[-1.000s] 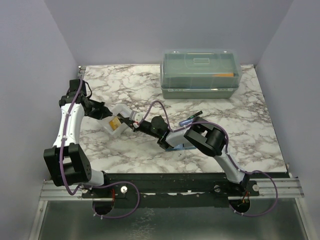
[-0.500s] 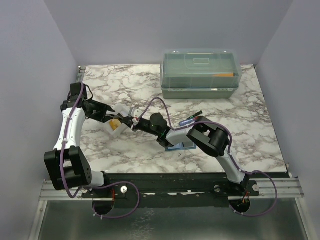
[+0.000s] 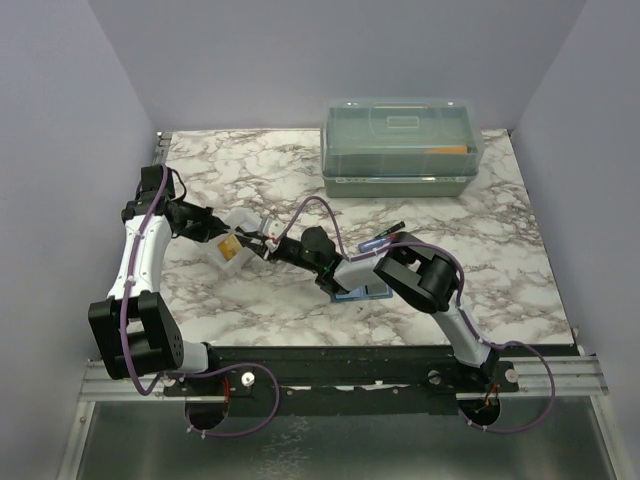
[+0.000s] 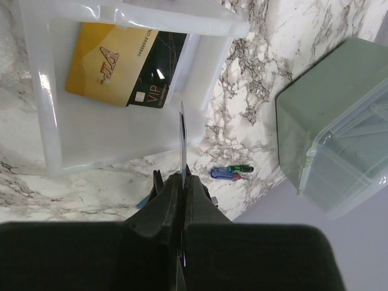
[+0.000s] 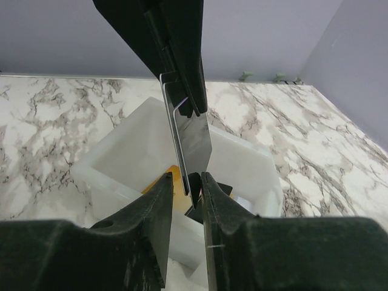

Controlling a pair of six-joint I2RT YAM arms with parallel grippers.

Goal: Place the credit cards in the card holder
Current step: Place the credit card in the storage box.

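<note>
**One card, two sets of jaws**

The left gripper point(image 4: 182, 182) has its jaws closed flat on a thin, glossy credit card point(image 5: 191, 139), held upright and edge-on above the translucent white tray point(image 4: 48, 91). The right gripper point(image 5: 187, 180) reaches in low, jaws narrowly parted around the card's lower corner; whether they are gripping it cannot be told. A gold-and-black card point(image 4: 121, 63) lies in the tray. The teal card holder point(image 3: 358, 294) rests on the marble counter point(image 3: 250, 170) under the right arm.

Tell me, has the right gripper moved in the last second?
No. The right gripper has stayed in place, only parting its jaws slightly.
</note>
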